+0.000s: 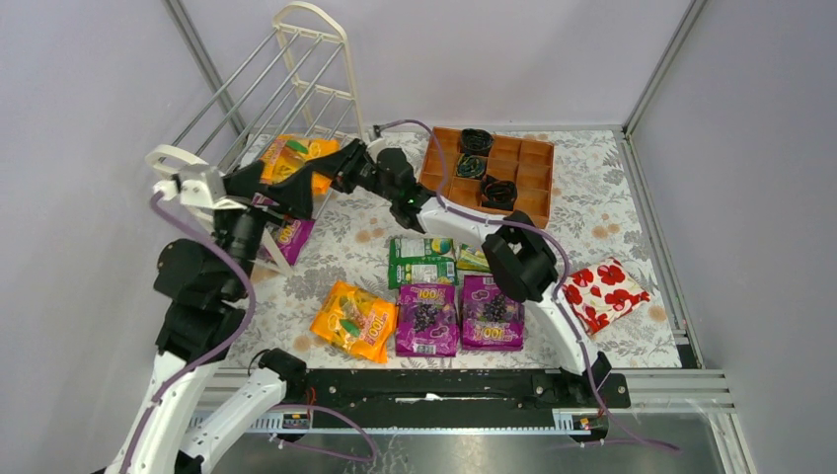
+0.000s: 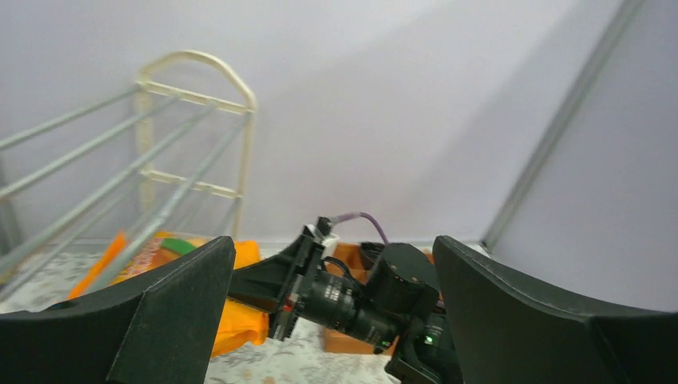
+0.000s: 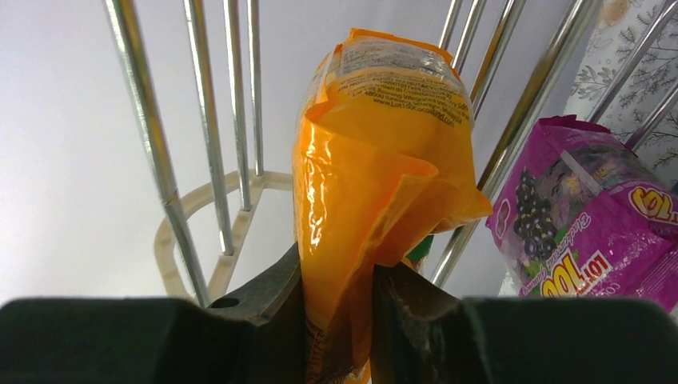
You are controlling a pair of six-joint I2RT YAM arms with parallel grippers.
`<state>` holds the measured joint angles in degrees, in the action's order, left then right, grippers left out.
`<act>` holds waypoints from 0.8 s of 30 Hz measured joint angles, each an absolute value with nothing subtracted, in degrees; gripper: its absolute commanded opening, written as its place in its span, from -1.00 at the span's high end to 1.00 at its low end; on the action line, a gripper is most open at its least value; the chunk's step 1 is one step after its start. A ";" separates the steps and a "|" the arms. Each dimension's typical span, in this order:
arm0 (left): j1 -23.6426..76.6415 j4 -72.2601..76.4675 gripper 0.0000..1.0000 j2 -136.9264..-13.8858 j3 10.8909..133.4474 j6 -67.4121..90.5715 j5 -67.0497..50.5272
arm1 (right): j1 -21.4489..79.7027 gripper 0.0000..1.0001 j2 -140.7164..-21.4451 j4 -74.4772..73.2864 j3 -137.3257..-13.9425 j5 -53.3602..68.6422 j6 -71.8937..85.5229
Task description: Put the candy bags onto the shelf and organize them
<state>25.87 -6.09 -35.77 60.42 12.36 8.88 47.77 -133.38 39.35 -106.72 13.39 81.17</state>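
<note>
A robot's right end effector point(image 3: 340, 296) pinches an orange candy bag point(image 3: 376, 160) by its right-hand edge and holds it out sideways among the silver rods of the cream-white shelf point(image 3: 153, 136), which stands at the far left of the tabletop point(image 1: 602, 197). The jaws stand narrow, closed on the film, which folds and creases where they bite. Just beside it a purple grape bag point(image 3: 584, 224) lies on the rods. Seen from above, the orange bag sits toward the far end of the low tier and the purple one nearer the arms. Whether the orange bag's weight rests on the rods cannot be told.

The left end effector point(image 2: 334, 248) hovers close by, jaws spread wide and holding nothing, pointed at its partner's wrist.

More candy bags wait on the tabletop in front of the arms: a second orange bag point(image 1: 353, 321), a purple pouch point(image 1: 427, 318) side by side with another purple pouch point(image 1: 492, 311), and a green bag point(image 1: 421, 260), with one more green one partly hidden under the right arm.

The pouches look light and soft. Their glossy film is likely slippery and quick to buckle, and loose contents may shift inside. A flat sealed edge or corner appears the surest place to take hold, rather than the padded middle.

A wooden tray point(image 1: 533, 163) and a floral package point(image 1: 604, 293) lie apart at the right.
</note>
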 measured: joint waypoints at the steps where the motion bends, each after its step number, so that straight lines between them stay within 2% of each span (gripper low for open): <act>1: 25.50 -6.57 -0.98 -35.05 60.42 12.10 10.22 | 48.03 0.37 -134.52 38.30 -108.71 13.08 81.03; 11: 24.64 -6.63 -0.98 -27.99 60.60 11.18 19.64 | 51.24 0.36 -147.20 28.60 -130.69 10.90 79.75; 24: 25.87 -11.27 -0.97 -26.74 67.18 12.36 22.11 | 54.24 0.29 -151.26 25.34 -138.21 7.51 78.76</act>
<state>25.87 -11.27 -26.74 67.18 12.36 22.11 54.24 -151.26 25.34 -138.21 7.51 78.76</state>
